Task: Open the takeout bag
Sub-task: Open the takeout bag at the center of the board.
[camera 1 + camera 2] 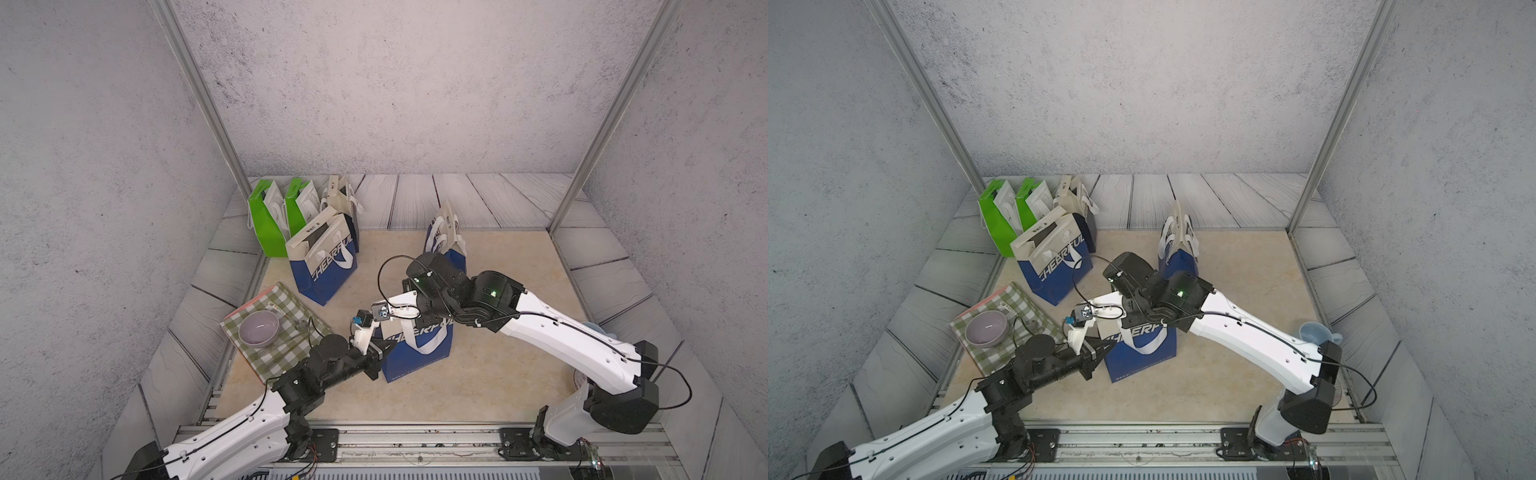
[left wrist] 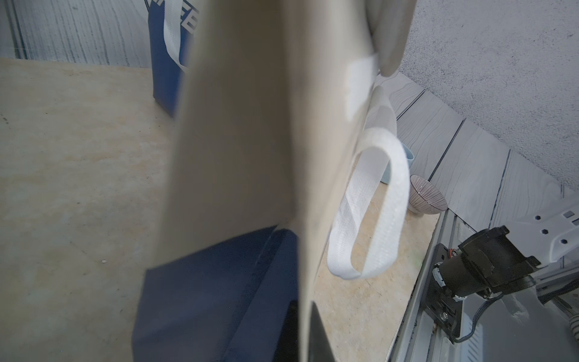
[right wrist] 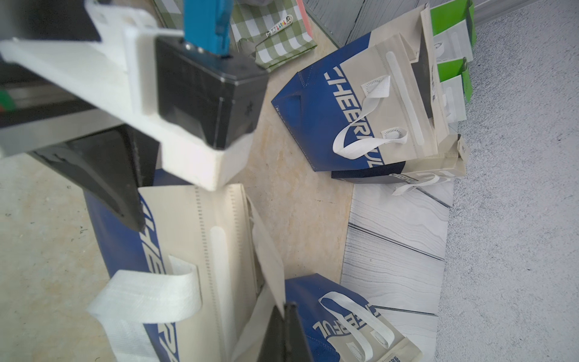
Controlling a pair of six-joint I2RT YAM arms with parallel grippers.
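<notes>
Beige tabletop (image 1: 1204, 386) carried your takeout bag (image 1: 1142, 359) near the front middle. Your left gripper (image 1: 1105, 347) was pinched on its left rim, and your right gripper (image 3: 283, 308) (reaching from above) was clamped on its cream top flap.

- Tabletop (image 1: 478, 395): beige, stone-patterned, with a grey plank-patterned border.
- Takeout bag (image 1: 419, 353): blue and cream, upright, between my left fingers (image 3: 106, 185) and my right fingers (image 3: 275, 335).
- Second blue bag (image 1: 324, 266): upright, beyond my left fingers.
- Two green bags (image 1: 266, 224): farther off behind it, at the border.
- Cream bag (image 1: 338, 195): just beside the green pair.
- Third blue bag (image 1: 444, 232): beyond my right fingers.
- Green checked cloth (image 1: 286, 353): outward of my left fingers, carrying a lavender bowl (image 1: 258, 328).
- Light blue cup (image 1: 1314, 332) and striped bowl (image 2: 427, 196): side by side, well apart from my right fingers, outward.
</notes>
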